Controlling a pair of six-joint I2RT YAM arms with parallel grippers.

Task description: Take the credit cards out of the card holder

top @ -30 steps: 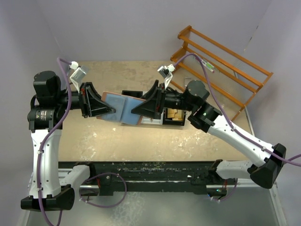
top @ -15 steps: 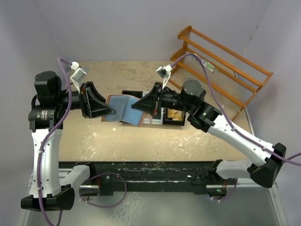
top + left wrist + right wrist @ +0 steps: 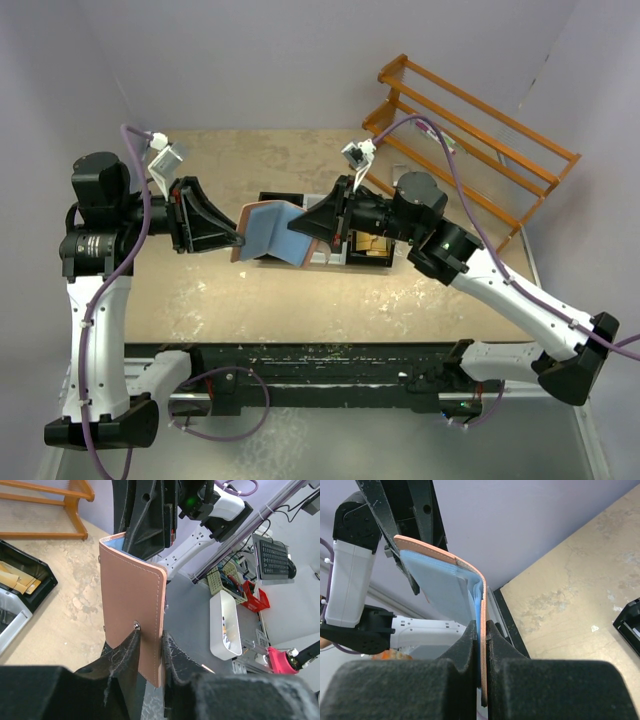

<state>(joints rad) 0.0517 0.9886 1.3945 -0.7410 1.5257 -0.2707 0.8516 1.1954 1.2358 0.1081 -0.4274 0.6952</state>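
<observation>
**Reddish-brown card holder held up between the two grippers**

Nearest to the camera above, a black rail (image 3: 330,372) carries both arms at the near edge of the table (image 3: 300,300). Over the middle of the table the card holder (image 3: 268,232) is in the air, half open, with its light blue lining facing up. The left gripper (image 3: 238,240) pinches the left flap. In the left wrist view its fingers (image 3: 122,655) stand narrow and press on both faces of the leather, beside a small metal stud (image 3: 136,625). The right gripper (image 3: 300,228) pinches the right flap. In its own view the fingers (image 3: 465,645) are almost together, with only the thin edge between them. Below and to the right of the card holder a black tray (image 3: 37,570) lies on the table with tan paper pieces (image 3: 15,577) inside. Farthest, a wooden rack (image 3: 470,140) stands at the right corner.
</observation>
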